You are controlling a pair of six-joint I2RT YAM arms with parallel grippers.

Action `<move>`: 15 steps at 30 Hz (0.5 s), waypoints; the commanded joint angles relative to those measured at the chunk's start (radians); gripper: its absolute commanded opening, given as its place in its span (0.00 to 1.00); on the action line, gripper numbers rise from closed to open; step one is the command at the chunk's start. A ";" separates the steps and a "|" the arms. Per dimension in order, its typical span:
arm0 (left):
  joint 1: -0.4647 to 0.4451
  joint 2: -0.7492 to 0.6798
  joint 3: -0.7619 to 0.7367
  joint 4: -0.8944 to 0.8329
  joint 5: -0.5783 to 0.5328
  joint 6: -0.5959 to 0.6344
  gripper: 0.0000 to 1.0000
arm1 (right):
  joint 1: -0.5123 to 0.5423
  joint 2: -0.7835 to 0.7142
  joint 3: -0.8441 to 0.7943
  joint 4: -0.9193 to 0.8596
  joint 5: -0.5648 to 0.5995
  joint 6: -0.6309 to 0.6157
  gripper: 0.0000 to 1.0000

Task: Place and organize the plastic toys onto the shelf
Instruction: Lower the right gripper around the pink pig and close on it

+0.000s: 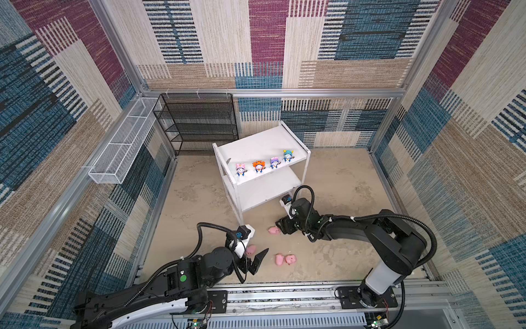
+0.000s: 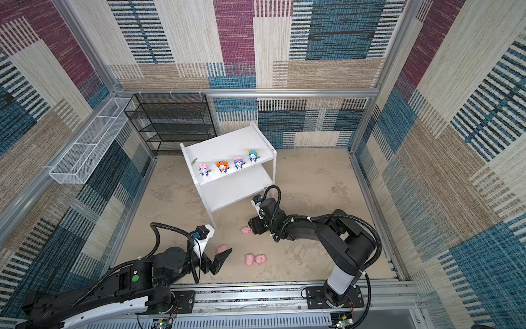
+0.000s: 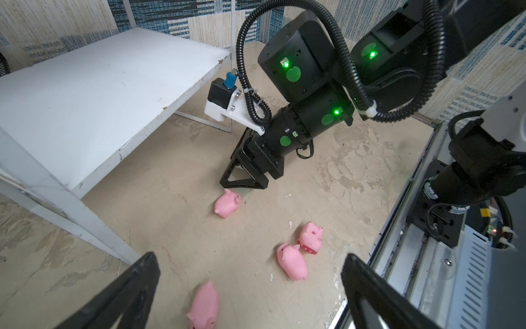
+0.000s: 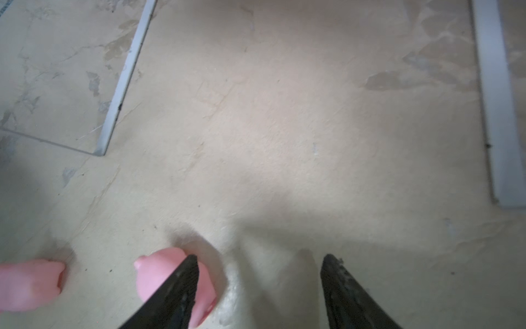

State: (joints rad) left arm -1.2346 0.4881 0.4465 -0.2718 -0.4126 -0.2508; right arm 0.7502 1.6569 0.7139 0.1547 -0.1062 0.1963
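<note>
Pink pigs (image 1: 273, 230), 4 in all, lie on the beige floor (image 1: 341, 185) in front of the white shelf (image 1: 256, 143), whose top board carries the 4 hooded figurines (image 1: 258, 166) in a row. The right claw (image 4: 259, 257) stands parted and grips nothing; 1 pig (image 4: 168, 273) sits just outside 1 finger, partly hidden by it. The left claw (image 3: 250, 257) is spread wide and empty, with another pig (image 3: 203, 307) showing between its fingers. The remaining 2 pigs (image 1: 279, 259) lie side by side between both claws.

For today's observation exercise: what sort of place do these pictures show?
Likely a robot test cell: two arms mounted on a metal rail, carpet-patterned walls, pink pigs staged before a white shelf.
</note>
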 commanded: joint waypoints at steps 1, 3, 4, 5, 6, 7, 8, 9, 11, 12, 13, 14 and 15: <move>0.000 -0.016 0.006 -0.018 -0.011 0.012 1.00 | 0.016 -0.040 -0.037 -0.013 -0.022 -0.009 0.70; 0.000 -0.018 0.006 -0.015 -0.011 0.016 1.00 | 0.024 -0.077 -0.070 -0.017 -0.019 0.005 0.70; 0.000 -0.017 0.006 -0.013 -0.009 0.019 1.00 | 0.026 -0.098 -0.088 -0.014 -0.021 0.010 0.70; 0.000 -0.015 0.007 -0.012 -0.007 0.020 1.00 | 0.026 -0.117 -0.101 -0.016 -0.013 0.016 0.70; 0.001 -0.011 0.009 -0.013 -0.001 0.021 1.00 | 0.026 -0.131 -0.110 -0.018 -0.009 0.016 0.70; 0.001 -0.006 0.011 -0.019 0.005 0.022 1.00 | 0.026 -0.146 -0.117 -0.019 -0.009 0.009 0.70; 0.001 0.002 0.014 -0.025 0.010 0.023 1.00 | 0.026 -0.154 -0.123 -0.015 -0.019 -0.005 0.70; 0.000 0.004 0.016 -0.031 0.012 0.019 1.00 | 0.027 -0.161 -0.131 -0.005 -0.037 -0.020 0.70; -0.001 0.011 0.017 -0.041 0.018 0.012 1.00 | 0.026 -0.163 -0.141 0.015 -0.088 -0.050 0.70; 0.001 0.010 0.017 -0.043 0.020 0.011 1.00 | 0.027 -0.160 -0.144 0.026 -0.112 -0.064 0.70; 0.000 0.008 0.017 -0.046 0.020 0.007 1.00 | 0.029 -0.157 -0.148 0.040 -0.129 -0.078 0.71; 0.000 0.002 0.017 -0.049 0.020 0.006 1.00 | 0.033 -0.151 -0.148 0.051 -0.149 -0.095 0.71; 0.001 -0.001 0.017 -0.052 0.019 0.005 1.00 | 0.037 -0.147 -0.145 0.057 -0.158 -0.111 0.71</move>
State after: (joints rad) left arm -1.2350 0.4953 0.4545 -0.3126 -0.3954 -0.2474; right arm 0.7799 1.5028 0.5686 0.1455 -0.1974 0.1436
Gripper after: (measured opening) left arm 0.998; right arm 0.711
